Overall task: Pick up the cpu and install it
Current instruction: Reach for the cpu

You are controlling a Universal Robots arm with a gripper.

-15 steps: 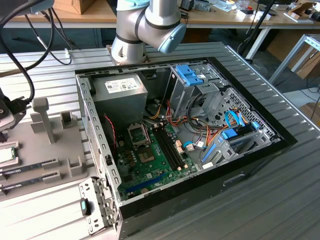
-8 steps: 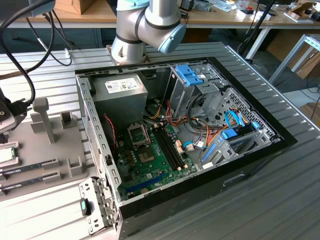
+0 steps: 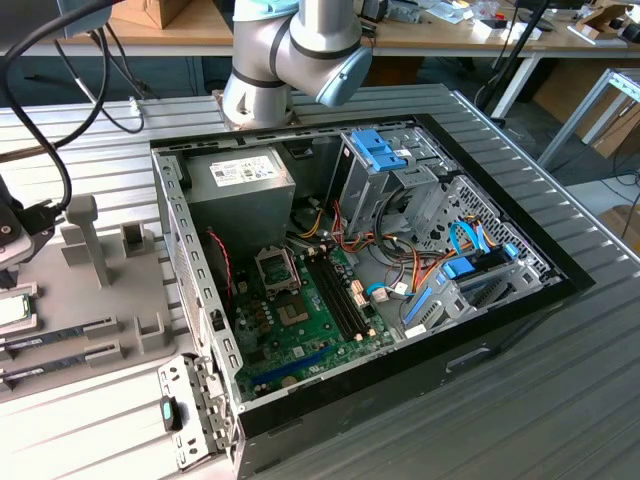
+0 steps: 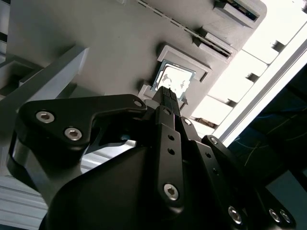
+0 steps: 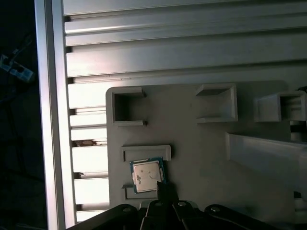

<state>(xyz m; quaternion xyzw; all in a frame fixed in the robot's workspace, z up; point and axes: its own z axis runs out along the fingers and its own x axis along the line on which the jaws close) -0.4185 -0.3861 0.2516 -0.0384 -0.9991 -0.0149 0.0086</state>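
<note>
The gripper point(image 4: 167, 96) hangs close over the cpu point(image 4: 175, 79), which lies in a recess of the grey parts holder point(image 5: 201, 158). The claw is closed.

I'm looking at the ribbed aluminium table point(image 3: 560, 400) in the exterior view. The open computer case point(image 3: 470, 352) sits on it across the centre and right of the frame. The grey parts fixture point(image 3: 115, 288) lies flat at middle left, and the robot arm's base point(image 3: 252, 112) stands at top centre.
</note>
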